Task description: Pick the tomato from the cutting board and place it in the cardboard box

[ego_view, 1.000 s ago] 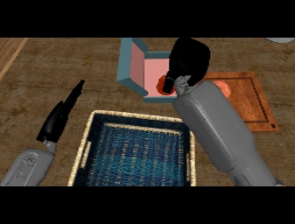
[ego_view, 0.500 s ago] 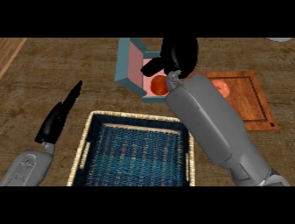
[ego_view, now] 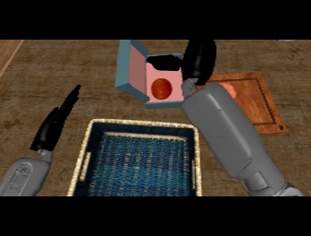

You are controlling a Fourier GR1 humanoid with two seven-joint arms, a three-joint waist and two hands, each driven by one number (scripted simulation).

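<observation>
Right hand (ego_view: 197,62) open over box (ego_view: 132,69) by counter's far edge; tomato (ego_view: 160,88) inside. Placing done; next: pull back. Left hand (ego_view: 57,122) resting closed.

Soft, even light is falling from above, leaving the counter (ego_view: 62,69) moderately dim. The grey forearm is catching a pale sheen at centre right. Faint shadowing is darkening the basket (ego_view: 140,159) interior; no glare is showing.

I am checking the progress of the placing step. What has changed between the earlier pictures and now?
The right hand let go of the tomato, which now lies in the cardboard box, and opened beside the box. The left hand, basket and cutting board stayed in place.
</observation>
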